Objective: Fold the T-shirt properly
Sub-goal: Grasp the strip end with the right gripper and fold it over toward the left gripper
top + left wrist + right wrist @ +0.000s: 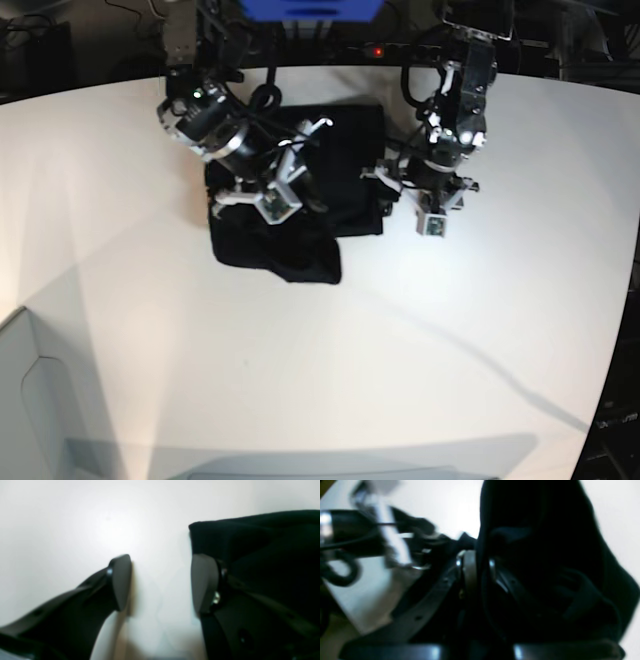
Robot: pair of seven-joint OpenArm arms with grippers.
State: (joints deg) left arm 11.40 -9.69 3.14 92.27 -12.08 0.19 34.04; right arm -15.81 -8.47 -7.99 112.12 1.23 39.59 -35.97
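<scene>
The black T-shirt [335,150] lies folded in a rough rectangle at the back middle of the white table [450,330], with a looser flap [300,262] toward the front. My right gripper [481,572] is shut on a fold of the T-shirt [540,555], which drapes over its right side. In the base view it sits over the shirt's middle [312,188]. My left gripper [162,582] stands open, low over bare table just beside the T-shirt's corner [250,537], its right finger [205,582] at the cloth's edge. In the base view it is at the shirt's right edge [392,195].
A blue box [310,8] and dark cables sit behind the table's back edge. A pale panel [30,400] stands at the front left corner. The left arm [357,530] shows blurred in the right wrist view.
</scene>
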